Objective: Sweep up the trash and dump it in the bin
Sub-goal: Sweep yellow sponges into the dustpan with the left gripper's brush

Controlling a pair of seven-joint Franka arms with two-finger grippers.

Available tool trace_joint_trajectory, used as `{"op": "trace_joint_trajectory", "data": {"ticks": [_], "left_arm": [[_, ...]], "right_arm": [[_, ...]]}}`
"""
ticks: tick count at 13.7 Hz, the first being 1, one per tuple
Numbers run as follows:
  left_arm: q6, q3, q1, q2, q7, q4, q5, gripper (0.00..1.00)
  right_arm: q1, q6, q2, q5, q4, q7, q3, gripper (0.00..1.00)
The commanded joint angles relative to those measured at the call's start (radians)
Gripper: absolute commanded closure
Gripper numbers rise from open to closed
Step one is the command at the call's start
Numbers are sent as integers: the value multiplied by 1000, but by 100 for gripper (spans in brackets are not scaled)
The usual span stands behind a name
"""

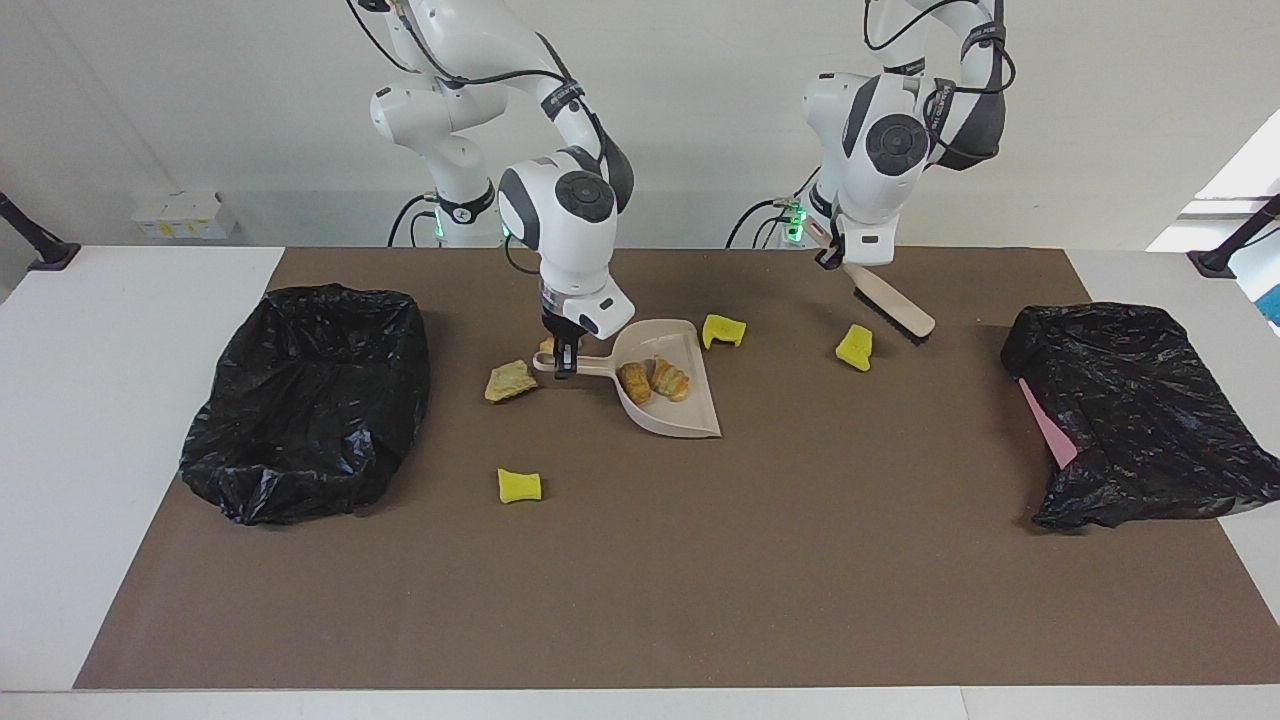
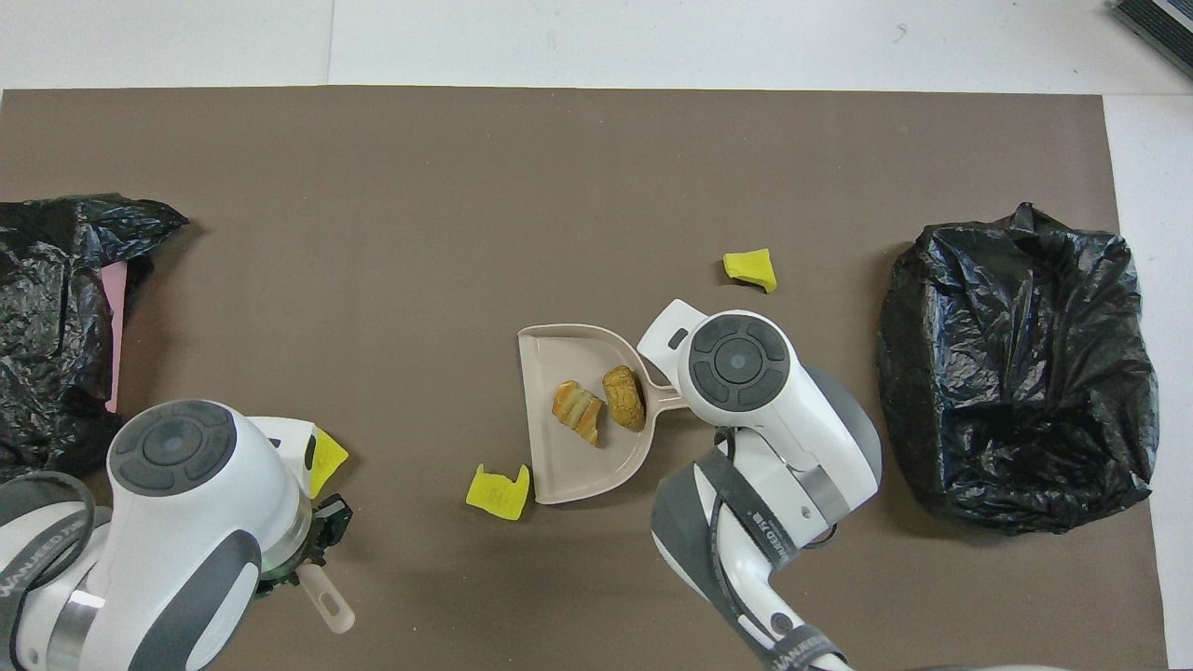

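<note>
Trash: 7 bits visible. 2 brown bread lumps point(image 1: 653, 381) already in the dustpan point(image 1: 672, 412), the other 5 loose on the mat point(image 1: 640, 560).
Loose trash: yellow chunk point(image 1: 723, 330) just beside the pan on the robots' side; yellow chunk point(image 1: 855, 347) toward left arm's end, near the brush head; tan lump point(image 1: 511, 381) by the pan handle toward right arm's end; yellow chunk point(image 1: 519, 485) farther from the robots than that lump; brown bit partly hidden behind the right gripper.
Right gripper point(image 1: 565, 358): clamped on the dustpan handle, pan flat on the mat, mouth facing left arm's end (so the brush can push bits in, I'd judge).
Left gripper point(image 1: 829, 258): closed on the brush point(image 1: 893, 305) handle, brush raised and tilted, bristle end down and over the mat by the yellow chunk twd the small bag. Looks set to get the bristles outside that chunk and drag it back twd the pan, my read.
Big bin bag point(image 1: 310, 400): right arm's end, open, no trash visible inside.
Small bin bag point(image 1: 1140, 410): left arm's end, crumpled, pink liner edge showing; contents can't tell.
Progress: early, 2 collected, nothing dumped yet as far as I can see.
</note>
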Motion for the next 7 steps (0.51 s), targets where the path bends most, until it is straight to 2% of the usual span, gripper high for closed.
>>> {"op": "trace_joint_trajectory", "data": {"ticks": [1, 3, 5, 7], "left_arm": [[113, -12, -30, -85, -9, -142, 6, 100], [219, -11, -44, -69, 126, -171, -27, 100], [234, -9, -36, -44, 295, -170, -93, 100], [278, -11, -50, -36, 357, -170, -136, 100]], "right_arm": [[-8, 23, -22, -22, -19, -17, 8, 100], [-8, 25, -22, -22, -21, -31, 8, 100], [-8, 26, -22, -23, -21, -34, 8, 100], [-8, 26, -22, -23, -19, -40, 8, 100]]}}
